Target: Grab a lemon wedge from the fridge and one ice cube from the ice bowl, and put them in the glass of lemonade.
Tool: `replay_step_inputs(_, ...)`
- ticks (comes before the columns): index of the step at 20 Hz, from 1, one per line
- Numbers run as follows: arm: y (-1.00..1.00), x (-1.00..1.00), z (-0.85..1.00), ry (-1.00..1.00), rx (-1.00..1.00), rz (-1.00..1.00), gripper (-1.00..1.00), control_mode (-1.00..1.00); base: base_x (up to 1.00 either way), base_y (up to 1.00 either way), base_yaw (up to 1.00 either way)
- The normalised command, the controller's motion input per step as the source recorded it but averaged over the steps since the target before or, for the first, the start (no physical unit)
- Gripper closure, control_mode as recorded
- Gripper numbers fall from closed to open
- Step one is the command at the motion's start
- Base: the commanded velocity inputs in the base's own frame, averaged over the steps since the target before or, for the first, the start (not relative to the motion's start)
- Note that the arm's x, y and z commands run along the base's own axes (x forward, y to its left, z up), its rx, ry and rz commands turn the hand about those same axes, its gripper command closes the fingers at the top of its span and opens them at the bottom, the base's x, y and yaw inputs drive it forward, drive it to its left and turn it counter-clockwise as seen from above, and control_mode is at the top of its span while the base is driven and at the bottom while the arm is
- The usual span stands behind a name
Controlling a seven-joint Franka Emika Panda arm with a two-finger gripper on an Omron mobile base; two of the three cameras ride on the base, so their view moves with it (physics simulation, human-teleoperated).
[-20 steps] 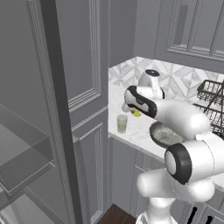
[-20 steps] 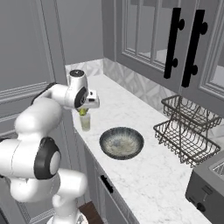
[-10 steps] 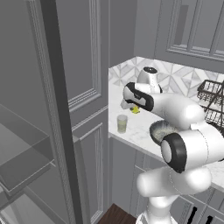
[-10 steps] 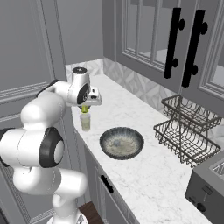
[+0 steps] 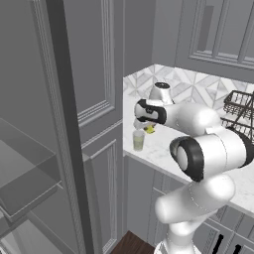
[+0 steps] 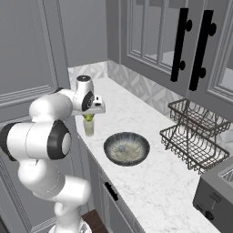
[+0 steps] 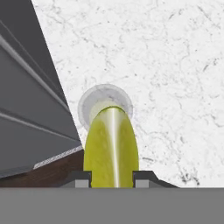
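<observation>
My gripper (image 5: 149, 130) is shut on the lemon wedge (image 5: 149, 129), a small yellow piece hanging just above the glass of lemonade (image 5: 138, 141) at the counter's left front corner. From the right, the gripper (image 6: 89, 117) holds the wedge (image 6: 89, 118) directly over the glass (image 6: 89, 128). In the hand view the wedge (image 7: 111, 148) sits between the fingertips, with the gripper (image 7: 111, 177) looking down on the glass rim (image 7: 93, 99) below. The ice bowl (image 6: 126, 148) rests on the counter to the right of the glass. The fridge (image 5: 30, 178) stands open at the left, its clear shelves showing.
A black wire dish rack (image 6: 195, 132) stands at the back right of the marble counter (image 6: 150, 182), and a toaster (image 6: 218, 195) sits at the near right. A tall grey cabinet panel (image 5: 94, 74) borders the counter close beside the glass.
The gripper, still holding the wedge, has edged a little lower and closer over the glass. The arm's elbow has swung. Glass and bowl have not moved.
</observation>
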Motion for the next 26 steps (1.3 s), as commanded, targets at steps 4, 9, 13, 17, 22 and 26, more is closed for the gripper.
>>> replay_step_inputs(4,0.10,0.00,-0.11,0.00,-0.07,0.05,1.00,-1.00,0.00,0.00,0.00)
replay_step_inputs(9,0.02,0.09,0.00,0.00,-0.02,0.00,1.00,-1.00,0.00,0.00,0.00)
replay_step_inputs(13,0.00,0.49,0.00,0.05,-0.02,0.00,1.00,-1.00,0.00,0.00,0.00)
replay_step_inputs(17,0.00,0.26,0.00,0.02,0.00,0.00,1.00,-1.00,0.00,0.00,0.00)
replay_step_inputs(22,0.14,0.08,0.00,0.00,0.00,0.00,1.00,-1.00,0.00,0.00,0.00)
replay_step_inputs(26,0.24,0.15,0.00,0.00,-0.01,0.00,1.00,-1.00,0.00,0.00,0.00)
